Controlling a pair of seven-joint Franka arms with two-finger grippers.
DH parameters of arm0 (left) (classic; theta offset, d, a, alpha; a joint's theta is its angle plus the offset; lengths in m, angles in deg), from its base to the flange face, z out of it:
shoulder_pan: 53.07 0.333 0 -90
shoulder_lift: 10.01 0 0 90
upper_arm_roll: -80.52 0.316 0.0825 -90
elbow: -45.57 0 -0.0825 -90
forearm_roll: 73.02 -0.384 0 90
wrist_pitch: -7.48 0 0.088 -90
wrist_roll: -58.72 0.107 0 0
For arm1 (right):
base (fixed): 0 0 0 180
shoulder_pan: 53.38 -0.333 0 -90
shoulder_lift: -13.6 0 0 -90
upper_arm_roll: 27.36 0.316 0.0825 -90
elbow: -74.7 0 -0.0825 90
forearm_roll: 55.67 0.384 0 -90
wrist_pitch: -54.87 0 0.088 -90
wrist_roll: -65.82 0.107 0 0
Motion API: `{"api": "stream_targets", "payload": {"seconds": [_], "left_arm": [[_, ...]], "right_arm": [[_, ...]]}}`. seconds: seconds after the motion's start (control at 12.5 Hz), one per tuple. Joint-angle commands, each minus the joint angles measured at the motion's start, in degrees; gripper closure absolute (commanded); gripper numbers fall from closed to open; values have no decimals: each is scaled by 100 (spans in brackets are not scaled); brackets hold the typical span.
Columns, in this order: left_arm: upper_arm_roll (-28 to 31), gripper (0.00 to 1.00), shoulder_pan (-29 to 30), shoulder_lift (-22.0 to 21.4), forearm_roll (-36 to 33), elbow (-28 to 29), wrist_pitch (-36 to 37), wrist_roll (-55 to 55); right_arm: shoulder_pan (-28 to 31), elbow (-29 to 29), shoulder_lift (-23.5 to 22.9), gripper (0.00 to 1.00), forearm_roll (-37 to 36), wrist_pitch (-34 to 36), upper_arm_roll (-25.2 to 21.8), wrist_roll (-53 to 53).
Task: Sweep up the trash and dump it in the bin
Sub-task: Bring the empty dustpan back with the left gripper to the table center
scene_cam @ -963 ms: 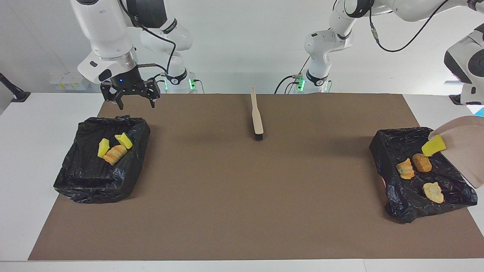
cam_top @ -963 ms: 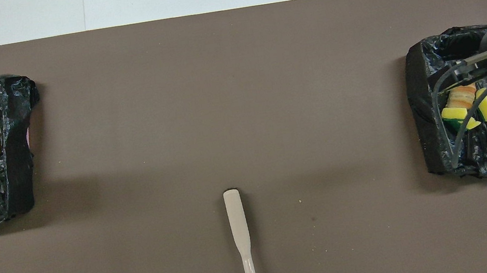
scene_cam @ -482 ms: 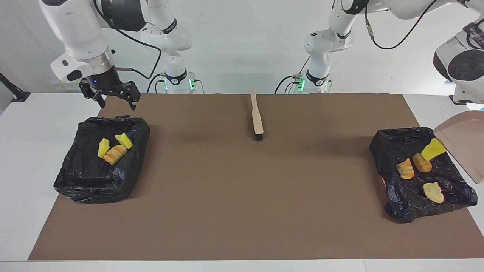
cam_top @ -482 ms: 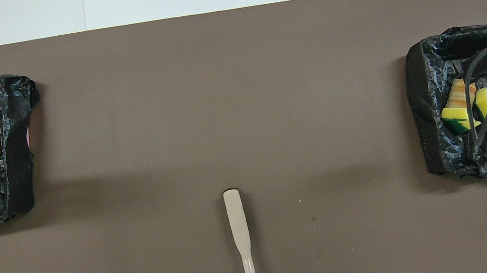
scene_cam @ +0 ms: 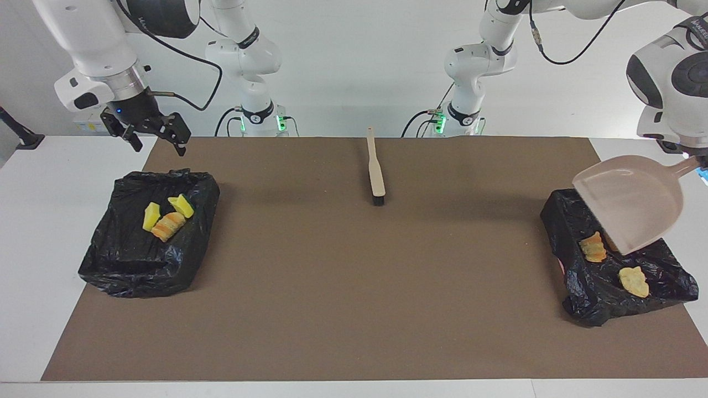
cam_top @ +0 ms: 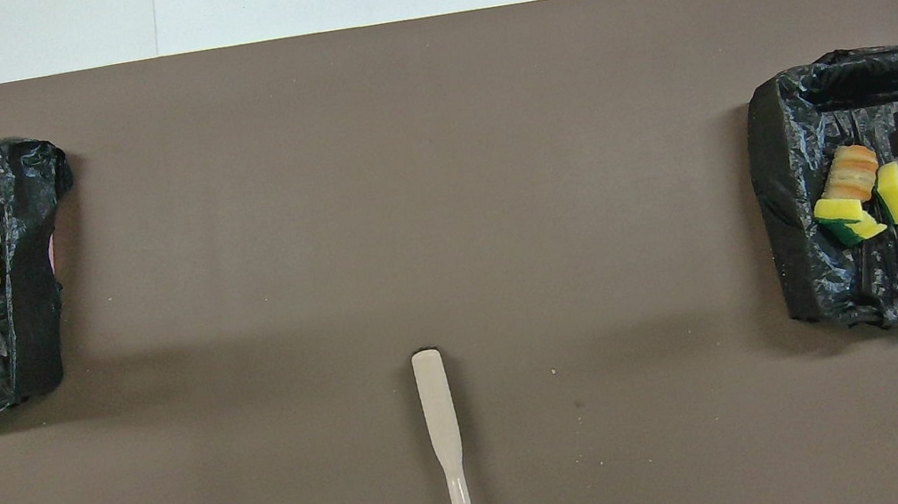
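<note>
Trash all binned by the look of it: two yellow sponge pieces and a striped orange chunk inside the black-lined bin at the right arm's end of the worktop, a striped chunk and a pale tan piece showing inside the other bin at the left arm's end, anything else there hidden under the dustpan

Likely light, soft and springy, so prone to bounce or roll when tipped; not fragile, not slippery. Better moved by sweeping than by pinching; if pinched, best taken across the flat sides of a piece

Left gripper barely visible at the frame edge, closed narrow on the dustpan handle, pan tilted mouth-down over its bin. Dustpan stiff and light, best held at the handle end as now. Right gripper wide and empty, up over the bin at its own end of the worktop, waiting

Brush flat at the middle of the worktop's robot-side edge, bristles pointing away from the robots; stiff, best taken by the slim handle
</note>
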Motion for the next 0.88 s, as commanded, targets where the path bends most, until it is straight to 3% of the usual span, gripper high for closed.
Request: {"api": "stream_targets", "payload": {"seconds": [0.0, 0.24, 0.4, 0.8], "left_arm": [[37, 100, -84, -498, 916, 746, -27, -555], [37, 100, -619, -577, 1726, 1290, -114, -1765], [37, 100, -848, -542, 2366, 1572, -534, -2846], [37, 100, -2157, -226, 2676, 2346, -1879, -6246]], "right_arm": [[58, 329, 249, 0, 264, -91, -128, -29], [67, 795, 539, 0, 423, -371, -137, 50], [59, 778, 522, 0, 415, -355, -137, 33], [75, 699, 461, 0, 309, -460, -101, 42]]}}
